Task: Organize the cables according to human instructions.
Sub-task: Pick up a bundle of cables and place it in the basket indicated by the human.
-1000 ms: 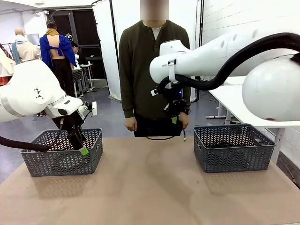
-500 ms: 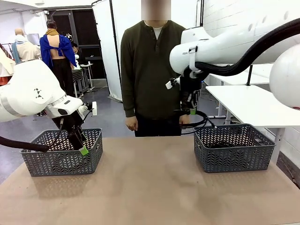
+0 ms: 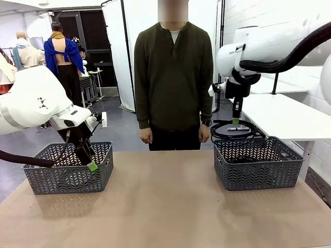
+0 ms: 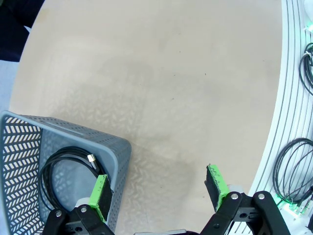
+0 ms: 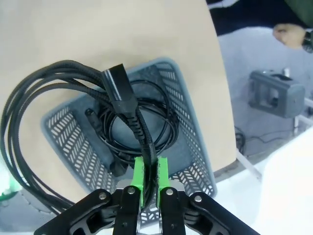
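Front view: the right end effector point(image 3: 236, 122) has swung from in front of the human point(image 3: 173, 77) over to 3 o'clock, and now hangs above the right basket point(image 3: 257, 162), clamped on a coiled black cable point(image 3: 234, 129) dangling just over the rim. The left end effector point(image 3: 89, 161) hasn't budged, jaws wide, at the left basket point(image 3: 69, 168) on the worktop point(image 3: 165, 206).

Left wrist view: green fingers point(image 4: 100, 196) spread apart and gripping nothing, one tip inside the basket point(image 4: 29, 161), where one cable point(image 4: 66, 166) lies coiled at 8 o'clock.

Right wrist view: pads point(image 5: 139, 178) pinched tight on the cable with the chunky plug point(image 5: 119, 88); another coil point(image 5: 142, 125) lies in the basket point(image 5: 195, 147) below.
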`<state>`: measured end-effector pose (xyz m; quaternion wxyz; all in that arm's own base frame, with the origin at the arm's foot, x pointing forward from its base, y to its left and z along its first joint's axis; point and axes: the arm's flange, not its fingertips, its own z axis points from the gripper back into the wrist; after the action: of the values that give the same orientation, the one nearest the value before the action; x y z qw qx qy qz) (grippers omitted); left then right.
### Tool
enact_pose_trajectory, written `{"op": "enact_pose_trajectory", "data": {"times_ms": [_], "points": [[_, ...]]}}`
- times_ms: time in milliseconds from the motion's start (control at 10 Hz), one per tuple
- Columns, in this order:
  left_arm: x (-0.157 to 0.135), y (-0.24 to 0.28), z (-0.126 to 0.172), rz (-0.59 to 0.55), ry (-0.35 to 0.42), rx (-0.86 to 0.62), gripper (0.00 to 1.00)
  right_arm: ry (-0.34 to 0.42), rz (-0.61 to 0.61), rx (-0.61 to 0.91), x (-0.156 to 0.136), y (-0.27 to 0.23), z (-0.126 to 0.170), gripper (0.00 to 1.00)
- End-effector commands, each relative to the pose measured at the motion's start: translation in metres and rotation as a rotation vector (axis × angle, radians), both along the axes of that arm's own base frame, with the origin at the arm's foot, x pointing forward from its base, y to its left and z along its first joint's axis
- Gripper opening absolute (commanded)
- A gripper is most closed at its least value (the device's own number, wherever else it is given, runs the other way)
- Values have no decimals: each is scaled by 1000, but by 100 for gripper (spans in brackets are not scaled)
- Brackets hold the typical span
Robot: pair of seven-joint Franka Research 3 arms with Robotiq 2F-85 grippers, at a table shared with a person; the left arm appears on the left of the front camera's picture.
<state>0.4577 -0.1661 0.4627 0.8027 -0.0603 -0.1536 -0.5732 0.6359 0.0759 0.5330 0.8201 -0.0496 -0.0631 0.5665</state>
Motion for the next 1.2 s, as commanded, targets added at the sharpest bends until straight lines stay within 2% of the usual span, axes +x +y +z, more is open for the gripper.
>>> {"op": "enact_pose_trajectory", "data": {"times_ms": [0, 200, 300, 900, 1100], "points": [[2, -1, 1, 3, -3, 4, 100, -2, 44, 37, -9, -17, -11, 0], [2, -1, 1, 3, -3, 4, 100, -2, 6, 16, -7, -16, -15, 0], [2, -1, 1, 3, -3, 4, 100, 13, 14, 14, 0, -20, -8, 0], [2, -1, 1, 3, -3, 4, 100, 14, 13, 13, 0, -20, -10, 0], [2, -1, 1, 3, -3, 4, 100, 7, 113, -2, 0, -36, -21, 0]]}}
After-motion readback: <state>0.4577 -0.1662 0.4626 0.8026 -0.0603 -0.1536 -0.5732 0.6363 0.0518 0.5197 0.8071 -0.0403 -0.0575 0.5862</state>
